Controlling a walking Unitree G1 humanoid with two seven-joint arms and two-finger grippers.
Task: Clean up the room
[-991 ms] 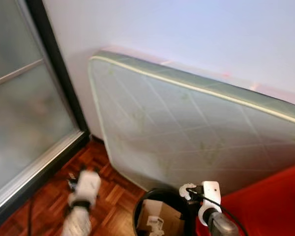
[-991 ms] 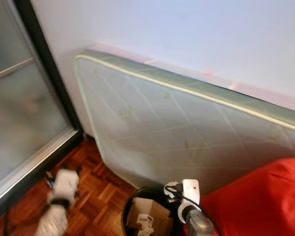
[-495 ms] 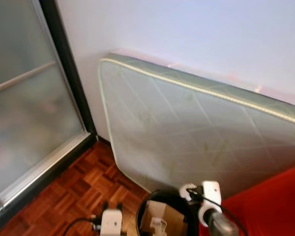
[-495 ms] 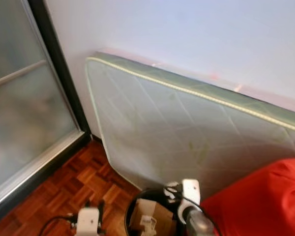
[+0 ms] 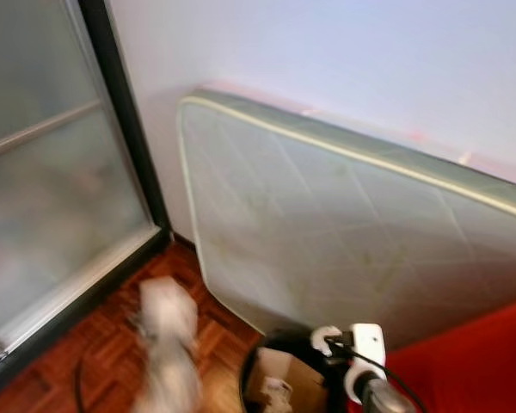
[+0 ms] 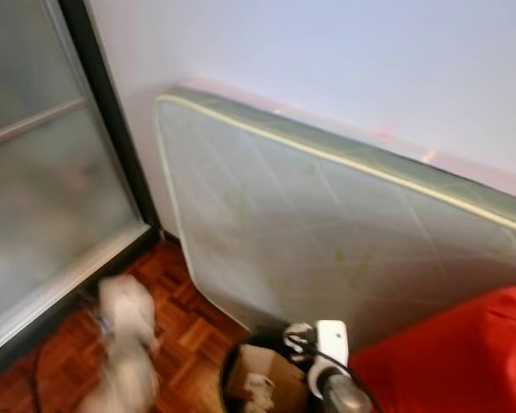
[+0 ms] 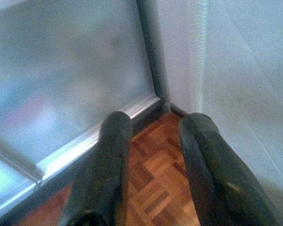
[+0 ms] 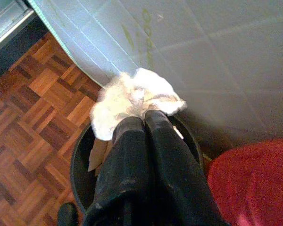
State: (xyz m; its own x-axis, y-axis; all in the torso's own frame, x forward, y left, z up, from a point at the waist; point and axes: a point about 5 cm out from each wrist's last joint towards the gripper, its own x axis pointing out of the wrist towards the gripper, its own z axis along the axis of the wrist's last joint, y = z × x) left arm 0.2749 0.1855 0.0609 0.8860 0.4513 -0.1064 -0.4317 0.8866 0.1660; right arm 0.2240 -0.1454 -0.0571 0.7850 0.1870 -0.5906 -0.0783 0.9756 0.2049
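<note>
Parquet floor (image 8: 33, 117), mattress (image 5: 344, 232) leaning on the wall
Right gripper (image 8: 144, 120) clamps a crumpled tissue (image 8: 132, 101) above the bin (image 8: 80, 160); left gripper (image 7: 153, 127) parted, empty

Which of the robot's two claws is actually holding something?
The right claw: its fingers are shut on a crumpled white tissue above the black bin. The left claw is open, with only wooden floor between its fingers.

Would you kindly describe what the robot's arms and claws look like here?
Each claw has two long, rounded, glossy black fingers: the left claw and the right claw. The right arm is silver with a white wrist housing and thin black cable; the left arm is a pale blur.
</note>
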